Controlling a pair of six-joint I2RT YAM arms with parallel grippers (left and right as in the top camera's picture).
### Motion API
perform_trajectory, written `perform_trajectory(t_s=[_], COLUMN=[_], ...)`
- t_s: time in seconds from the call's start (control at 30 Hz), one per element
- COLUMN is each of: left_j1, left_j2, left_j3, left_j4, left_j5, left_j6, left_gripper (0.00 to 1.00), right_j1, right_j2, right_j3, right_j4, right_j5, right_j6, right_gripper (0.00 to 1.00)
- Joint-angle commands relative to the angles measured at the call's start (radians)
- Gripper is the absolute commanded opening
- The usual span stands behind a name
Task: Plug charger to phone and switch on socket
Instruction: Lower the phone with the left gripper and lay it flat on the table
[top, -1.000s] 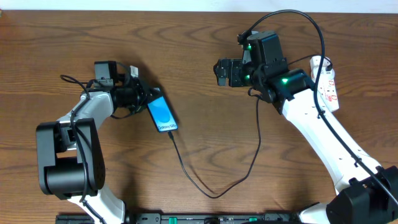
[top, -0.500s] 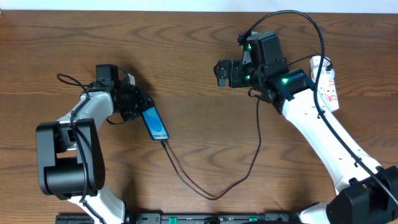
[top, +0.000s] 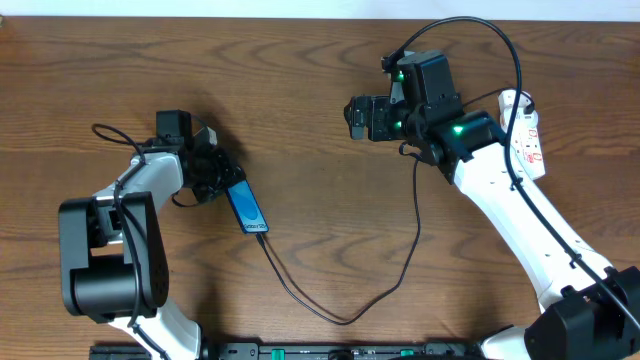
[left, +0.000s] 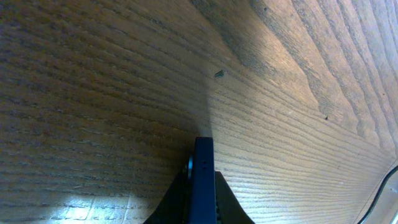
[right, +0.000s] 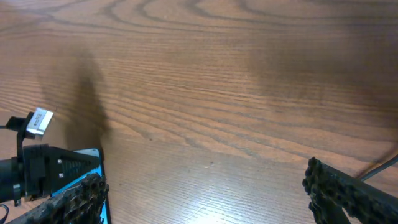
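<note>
My left gripper (top: 226, 187) is shut on the phone (top: 246, 206), which is turned nearly onto its edge with the blue screen partly showing. In the left wrist view the phone (left: 202, 177) stands edge-on between my fingers (left: 202, 202). The black charger cable (top: 345, 318) meets the phone's lower end, loops toward the front edge and rises to the right arm. My right gripper (top: 357, 116) hovers open and empty over bare wood; its fingers (right: 205, 193) are spread wide, with the phone (right: 84, 163) at the far left. The white socket strip (top: 528, 135) lies at the far right.
The wooden table (top: 320, 60) has its front edge close below the cable's loop. The right arm's own black cable (top: 505, 45) arches above the strip. The left arm's base (top: 100, 260) stands at the front left.
My left gripper has rotated the phone and drawn it slightly down and left, so the screen now shows narrower. The cable end followed. The right arm has not moved.
</note>
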Motion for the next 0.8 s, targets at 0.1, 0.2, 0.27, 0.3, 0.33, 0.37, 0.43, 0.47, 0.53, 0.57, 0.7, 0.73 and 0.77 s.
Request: perform_trajectory(t_s=[0.1,0.2,0.27,0.3,0.33,0.37,0.43,0.47,0.53,0.57,0.7,0.73,0.77], left_j1=[-0.004,-0.005,-0.004,-0.004,-0.005,-0.004,-0.004,-0.004,-0.004,-0.004,-0.004,-0.004,-0.004], left_j2=[-0.016,-0.016,-0.015,-0.016,-0.016,-0.016,-0.016,-0.016,-0.016,-0.016,-0.016,-0.016,-0.016], left_j3=[-0.021,-0.021,-0.021,-0.021,-0.021,-0.021,-0.021,-0.021,-0.021,-0.021,-0.021,-0.021,-0.021], left_j4=[-0.010,-0.010,-0.010,-0.010,-0.010,-0.010,-0.010,-0.010,-0.010,-0.010,-0.010,-0.011,-0.011], left_j5=[-0.014,-0.014,-0.014,-0.014,-0.014,-0.014,-0.018,-0.022,-0.022,-0.022,-0.022,-0.022,-0.022], left_j6=[0.018,0.018,0.018,0.018,0.018,0.018,0.018,0.018,0.018,0.018,0.018,0.018,0.018], left_gripper=[0.07,0.08,0.22,0.25,0.26,0.28,0.29,0.31,0.38,0.41,0.52,0.52,0.52], right_j1=[0.000,0.000,0.000,0.000,0.000,0.000,0.000,0.000,0.000,0.000,0.000,0.000,0.000], right_j2=[-0.015,-0.015,-0.015,-0.015,-0.015,-0.015,-0.015,-0.015,-0.015,-0.015,-0.015,-0.015,-0.015], right_j3=[0.002,0.002,0.002,0.002,0.002,0.002,0.002,0.002,0.002,0.002,0.002,0.002,0.002], right_j4=[-0.007,-0.007,-0.007,-0.007,-0.007,-0.007,-0.007,-0.007,-0.007,-0.007,-0.007,-0.007,-0.007], right_j5=[0.008,0.008,0.008,0.008,0.008,0.008,0.008,0.008,0.008,0.008,0.008,0.008,0.008], right_j6=[-0.022,-0.027,-0.027,-0.027,-0.027,-0.027,-0.027,-0.027,-0.027,-0.027,-0.027,-0.027,-0.027], right_gripper=[0.99,0.99,0.99,0.99,0.99,0.99,0.99,0.99,0.99,0.99,0.99,0.99,0.99])
